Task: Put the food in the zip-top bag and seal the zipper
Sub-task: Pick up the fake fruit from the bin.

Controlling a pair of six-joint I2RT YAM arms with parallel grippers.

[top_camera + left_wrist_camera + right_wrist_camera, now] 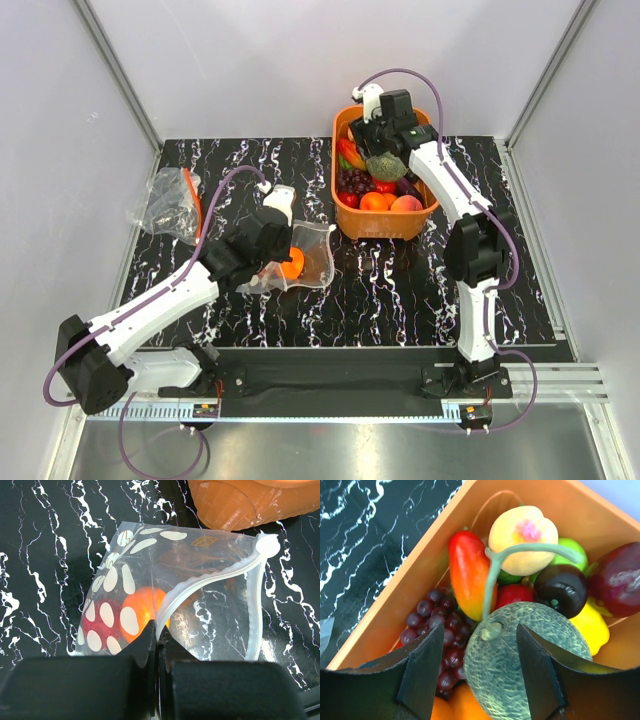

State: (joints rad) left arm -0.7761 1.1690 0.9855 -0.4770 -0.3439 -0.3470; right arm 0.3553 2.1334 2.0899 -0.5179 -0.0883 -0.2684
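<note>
At 9 o'clock on the black marbled table, a crumpled clear bag is seen. Toward the centre, the dotted zip-top bag is pinched at its pale zipper by the left gripper, pressed together; an orange round fruit and a red fruit are seen inside. At 1 o'clock, the green netted melon is straddled by the spread right gripper inside the orange basket.

The clear bag carries white dots over an orange fruit and a red one. The melon is green and netted, the basket orange, the table black with white veins.
</note>
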